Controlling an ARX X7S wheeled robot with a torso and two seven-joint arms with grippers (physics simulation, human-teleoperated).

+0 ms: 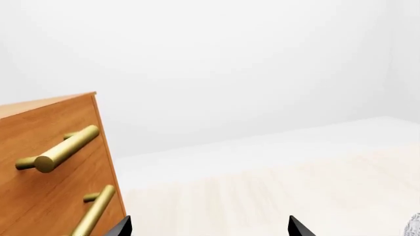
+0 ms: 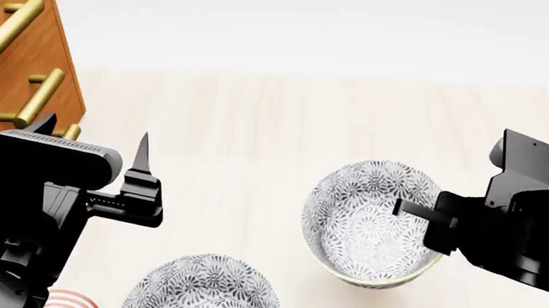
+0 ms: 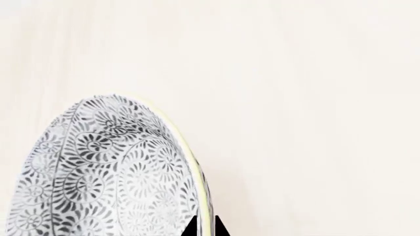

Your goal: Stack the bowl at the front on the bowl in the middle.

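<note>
Head view: a patterned bowl [image 2: 368, 226] is held right of centre above the pale desk [image 2: 257, 126], tilted slightly, its rim gripped by the right gripper [image 2: 427, 221]. In the right wrist view the two dark fingers [image 3: 192, 229] pinch the yellowish rim of that bowl [image 3: 105, 172], one tip inside, one outside, clamped on the wall.

A second bowl [image 2: 201, 288] with the same grey floral pattern lies at the lower left of the head frame, cut off by the bottom edge, well apart from the first. A red-striped object [image 2: 69, 301] shows just beside it at the lower left corner; too little is seen to name it.

Left gripper [image 2: 141, 183] hovers left of centre, holding nothing; in the left wrist view its finger tips [image 1: 121, 227] stand wide apart.

A wooden cabinet [image 2: 22, 63] with brass handles [image 2: 35, 98] fills the upper left.
</note>
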